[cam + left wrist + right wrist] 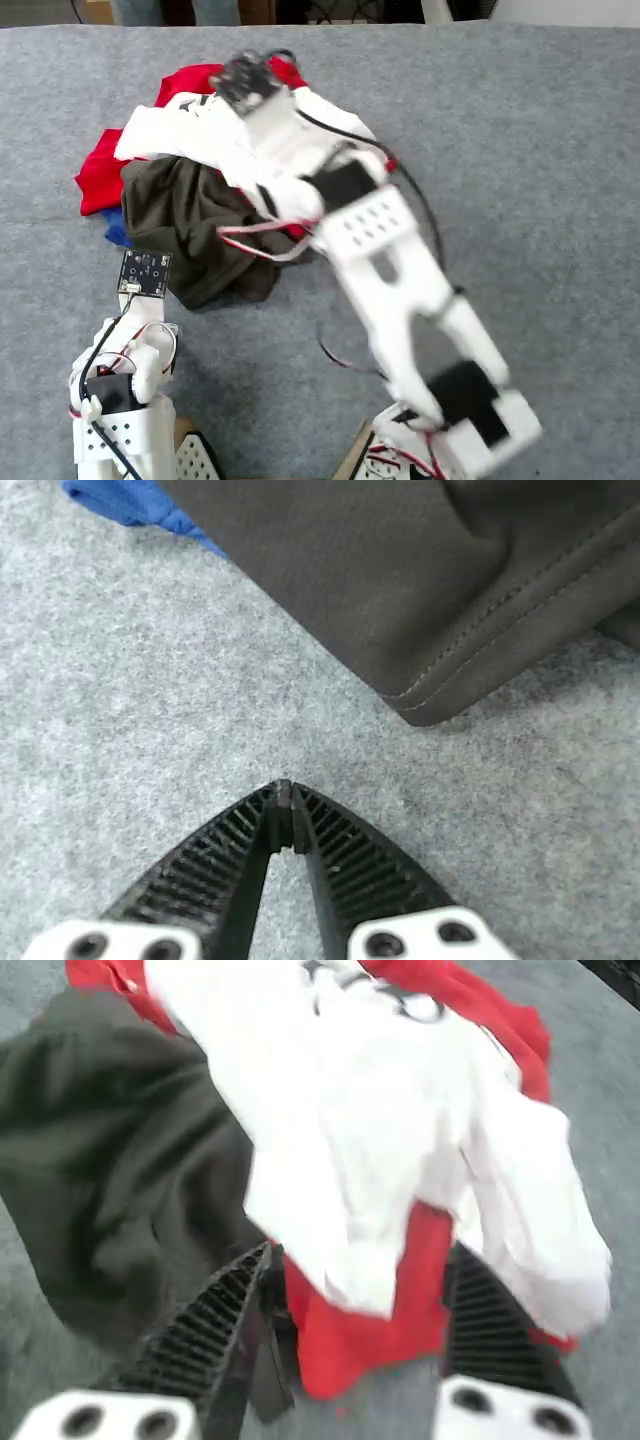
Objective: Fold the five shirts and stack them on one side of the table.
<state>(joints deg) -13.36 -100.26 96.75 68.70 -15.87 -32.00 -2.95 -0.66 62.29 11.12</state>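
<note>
**Left pincer shut and empty, right pincer spread over the heap**

Pressed together at the tips, the left gripper [283, 802] holds nothing and hangs over the bare grey table cover [120, 700], just short of the stitched hem of the dark olive shirt [400, 580]. A corner of a blue shirt [130, 500] peeps out from under that hem.

Farther off, the right gripper [360, 1260] stands wide open above the pile, over a fold of the white shirt [370, 1110] and the red shirt [350, 1345] beneath it.

All of this is light, limp cloth that will sag and drag its neighbours along. A hem or shoulder seam looks the best hold.

The shirts lie tangled, unfolded, near the table's far left. The right arm [400, 270] and its wires [262, 243] cross the olive shirt and may snag.
</note>
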